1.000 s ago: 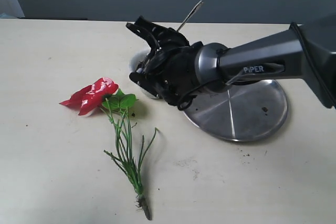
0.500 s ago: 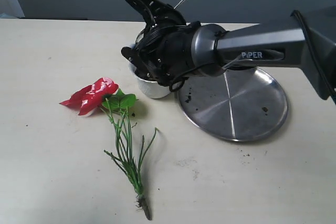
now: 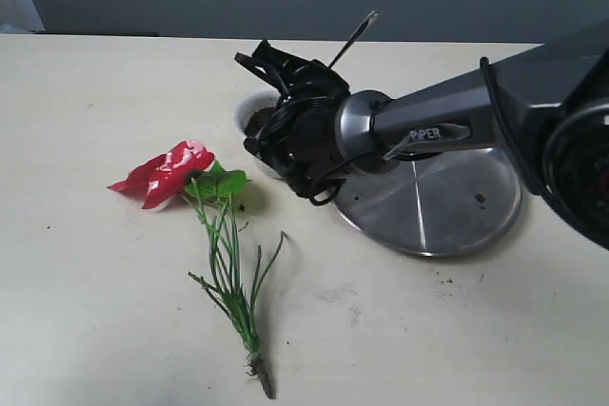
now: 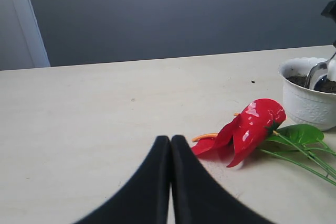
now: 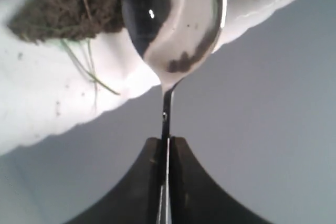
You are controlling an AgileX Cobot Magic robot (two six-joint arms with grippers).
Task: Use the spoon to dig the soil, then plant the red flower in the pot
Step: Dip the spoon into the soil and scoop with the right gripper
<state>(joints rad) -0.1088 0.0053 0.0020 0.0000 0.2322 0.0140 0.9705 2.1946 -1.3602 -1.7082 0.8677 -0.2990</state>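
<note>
The white scalloped pot point(image 3: 245, 111) stands beside the steel plate, with dark soil point(image 3: 258, 124) in it. My right gripper point(image 3: 290, 106) hangs over the pot, shut on the spoon, whose handle point(image 3: 352, 37) sticks up and back. In the right wrist view the gripper point(image 5: 168, 142) pinches the thin handle, and the shiny bowl point(image 5: 173, 19) sits at the pot's rim point(image 5: 52, 103) next to the soil point(image 5: 63, 9). The red flower point(image 3: 171, 170) lies flat on the table in front of the pot. My left gripper point(image 4: 170, 140) is shut and empty, well above the table.
A large round steel plate point(image 3: 447, 206) lies right of the pot, under my right arm, with a few soil crumbs point(image 3: 481, 199) on it. The flower's green stems point(image 3: 228, 273) run toward the front edge. More crumbs dot the table point(image 3: 447, 278).
My right gripper rose with the spoon half a second ago and has come back down over the pot. The flower and the plate have not moved.
</note>
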